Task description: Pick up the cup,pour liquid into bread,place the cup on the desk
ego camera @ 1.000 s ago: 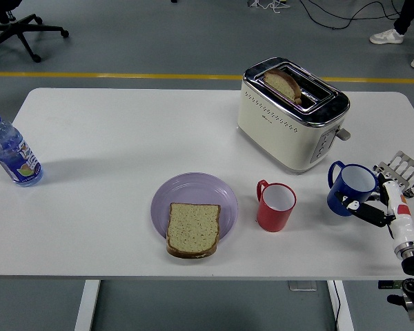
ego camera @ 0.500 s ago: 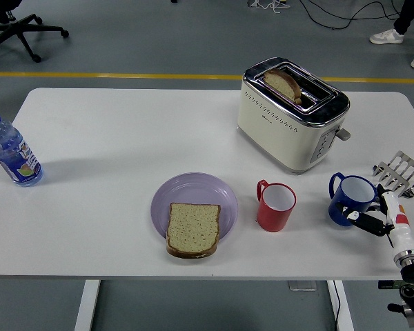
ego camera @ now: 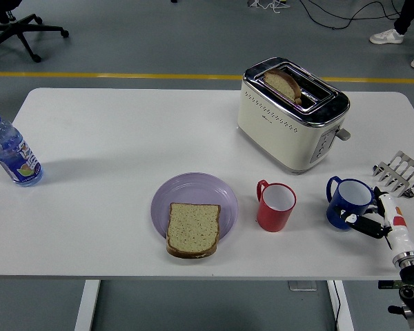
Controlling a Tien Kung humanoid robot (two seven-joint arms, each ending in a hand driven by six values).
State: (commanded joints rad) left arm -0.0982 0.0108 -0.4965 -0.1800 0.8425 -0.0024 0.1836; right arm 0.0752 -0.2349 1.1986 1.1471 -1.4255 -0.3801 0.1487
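Observation:
A blue cup (ego camera: 346,200) stands upright on the white table (ego camera: 124,131) near its right front corner, handle to the left. My right hand (ego camera: 364,209) comes in from the lower right, its fingers (ego camera: 350,220) curled around the cup's right side. A red cup (ego camera: 276,206) stands left of it. A slice of bread (ego camera: 192,229) lies on a lilac plate (ego camera: 193,181) at the front middle. My left arm is out of view.
A cream toaster (ego camera: 283,121) with a slice (ego camera: 283,84) in one slot stands behind the cups. A small metal rack (ego camera: 401,169) lies at the right edge. A water bottle (ego camera: 12,152) stands at the far left edge.
My right hand has lowered the blue cup from a raised position down onto the table, drawing back slightly toward the front edge. Nothing else has moved.

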